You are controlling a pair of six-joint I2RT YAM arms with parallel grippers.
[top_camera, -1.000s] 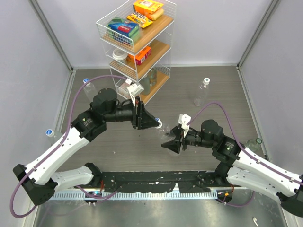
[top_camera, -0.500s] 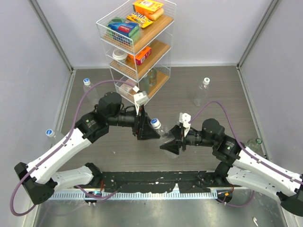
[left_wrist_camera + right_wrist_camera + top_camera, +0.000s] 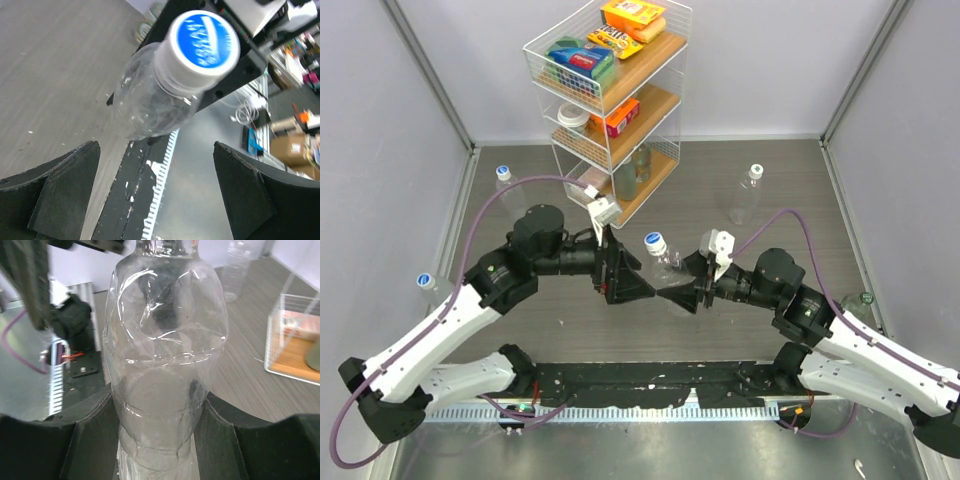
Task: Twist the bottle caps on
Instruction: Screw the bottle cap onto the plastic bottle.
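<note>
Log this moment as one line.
left gripper: open, off cap | right gripper: shut on bottle | cap: on bottle neck

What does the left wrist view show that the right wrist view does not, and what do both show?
Only the left wrist view: the blue-topped cap on the clear bottle, with the left fingers wide apart on either side, not touching it. Only the right wrist view: a corner of the wire rack and another bottle farther away. Both: the same clear bottle, with the right fingers gripping it.
</note>
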